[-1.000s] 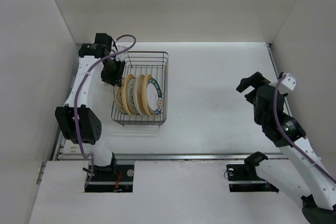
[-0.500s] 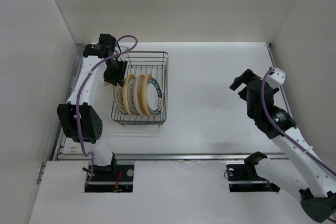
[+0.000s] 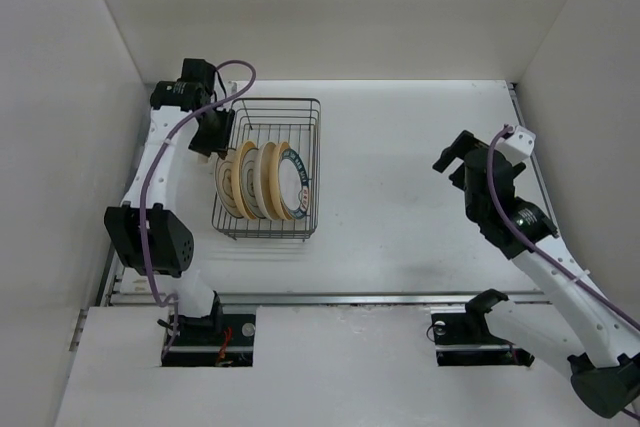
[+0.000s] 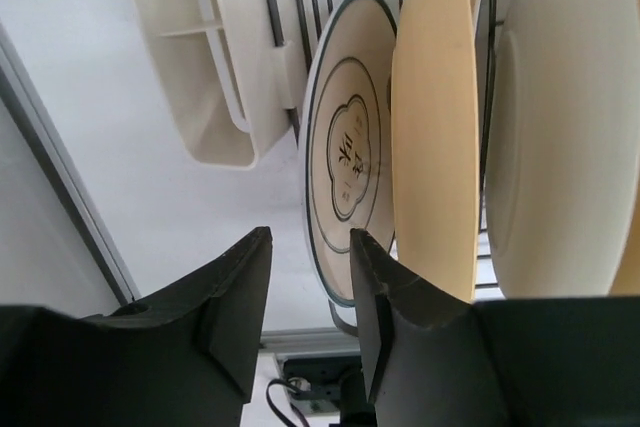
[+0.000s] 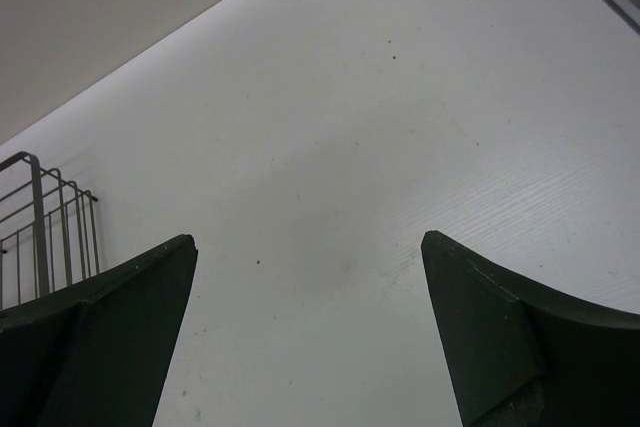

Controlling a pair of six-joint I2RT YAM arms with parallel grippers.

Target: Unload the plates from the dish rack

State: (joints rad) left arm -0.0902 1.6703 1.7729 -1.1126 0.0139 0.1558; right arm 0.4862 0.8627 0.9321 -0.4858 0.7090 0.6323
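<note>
Black fingers of the left tool [image 3: 212, 137] hang at the far left corner of the dish rack [image 3: 314, 162], with only a narrow gap between them and nothing clamped. In the left wrist view that gap [image 4: 308, 242] looks onto the edge of a white plate with a dark rim [image 4: 345, 147] and grey markings, which stands on edge. Beside it, left of the wires, is a cream plastic piece [image 4: 215, 47]. Next to the rimmed plate stands a yellow-tan plate [image 4: 435, 127], then a cream plate [image 4: 560, 127], all upright and close together.

From above, the plates [image 3: 262, 182] fill the near half of the wire rack, lined up side by side. The far half holds none. The rack sits on the left part of the white worktop [image 3: 400, 177].

Well apart on the right, the right tool [image 3: 452, 155] hovers over bare worktop. Its fingers are spread wide [image 5: 307, 242] and hold nothing. A corner of the rack shows at the left edge of the right wrist view.
</note>
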